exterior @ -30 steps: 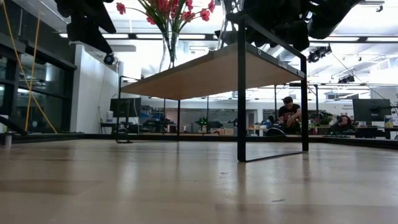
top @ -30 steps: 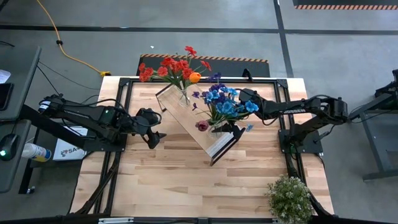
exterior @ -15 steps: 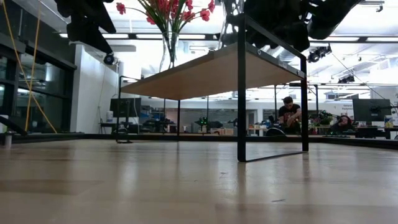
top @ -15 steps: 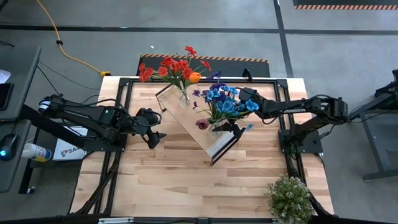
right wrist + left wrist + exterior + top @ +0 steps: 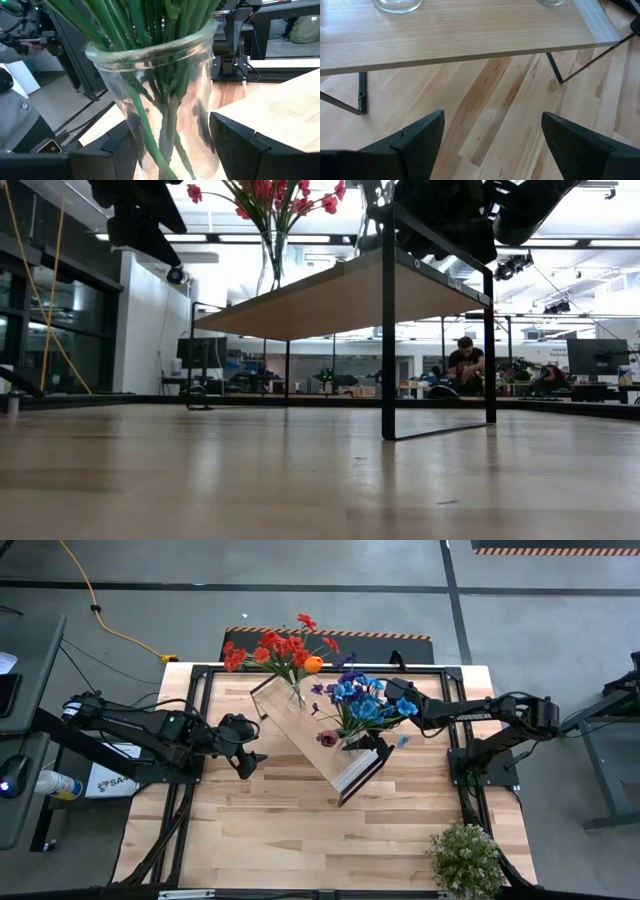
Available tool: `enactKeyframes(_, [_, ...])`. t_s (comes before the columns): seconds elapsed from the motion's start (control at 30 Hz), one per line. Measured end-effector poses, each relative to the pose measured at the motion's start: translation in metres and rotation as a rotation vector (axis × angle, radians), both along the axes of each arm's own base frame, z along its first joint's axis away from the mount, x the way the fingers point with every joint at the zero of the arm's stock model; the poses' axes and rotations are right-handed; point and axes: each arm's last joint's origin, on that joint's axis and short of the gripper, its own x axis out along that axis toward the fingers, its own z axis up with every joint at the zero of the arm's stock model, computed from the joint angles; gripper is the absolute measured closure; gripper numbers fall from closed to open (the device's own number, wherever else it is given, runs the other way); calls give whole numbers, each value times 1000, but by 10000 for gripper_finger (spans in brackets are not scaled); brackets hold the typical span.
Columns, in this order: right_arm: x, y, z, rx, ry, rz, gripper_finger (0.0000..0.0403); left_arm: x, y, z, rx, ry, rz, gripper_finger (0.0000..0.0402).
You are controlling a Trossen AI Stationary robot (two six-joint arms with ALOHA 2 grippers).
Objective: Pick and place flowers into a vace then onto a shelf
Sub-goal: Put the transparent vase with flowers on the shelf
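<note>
The light-wood shelf stands slantwise in the middle of the table. A glass vase of red and orange flowers stands on its far end. A second glass vase, holding blue, purple and maroon flowers, is over the shelf's right part. My right gripper is shut on this second vase. Whether its base rests on the board is hidden. My left gripper is open and empty, left of the shelf above the table, and faces the shelf's long edge. My right gripper holds the glass vase by its body below the rim, one finger on each side of the round wall. The fingers come at it about level from the table's right side. The vase is close to upright, with green stems filling it.
A bushy pale-green potted plant stands at the table's near right corner. The shelf's dark legs stand on the table. The near half of the table is bare wood. People sit in the room behind.
My right gripper has stayed almost still with the vase of blue flowers, which stays upright.
</note>
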Motion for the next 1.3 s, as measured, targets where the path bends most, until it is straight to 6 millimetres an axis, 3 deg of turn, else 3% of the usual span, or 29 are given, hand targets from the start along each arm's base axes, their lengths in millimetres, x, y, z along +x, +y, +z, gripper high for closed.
enactKeyframes(0.27, [0,0,0,-1,1,1,177,0,0,0,0,0,0,34])
enactKeyframes(0.67, [0,0,-1,1,7,2,110,1,0,1,-4,-15,0,34])
enactKeyframes(1.3, [-3,-7,-4,12,39,-21,110,1,0,1,-4,-15,0,34])
